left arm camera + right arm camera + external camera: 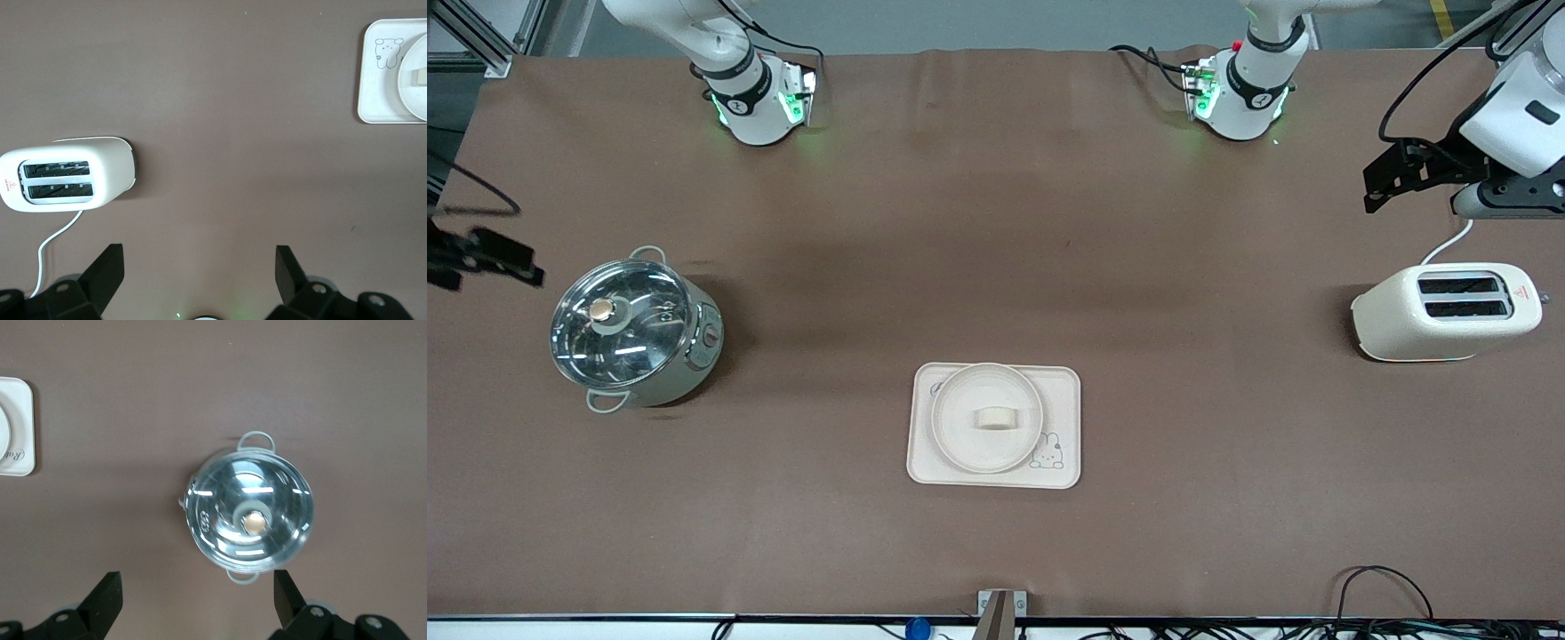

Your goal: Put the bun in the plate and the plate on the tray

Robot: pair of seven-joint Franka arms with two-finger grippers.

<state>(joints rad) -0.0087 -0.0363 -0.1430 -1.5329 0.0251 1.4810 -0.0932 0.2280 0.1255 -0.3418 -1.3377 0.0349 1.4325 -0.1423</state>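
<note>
Bun sits on plate, plate on tray, lower centre of frame. Left gripper spread empty, upper right above toaster; right gripper spread empty, left edge over pot.

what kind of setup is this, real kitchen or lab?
Likely a lab bench staged as a kitchen: two arm bases bolted to a brown-covered table, loose cables along its edge, and only props on it: toaster, lidded pot, tray.

even overhead light, soft shadows beside objects, glare streaks on the pot lid, sharp focus
</note>
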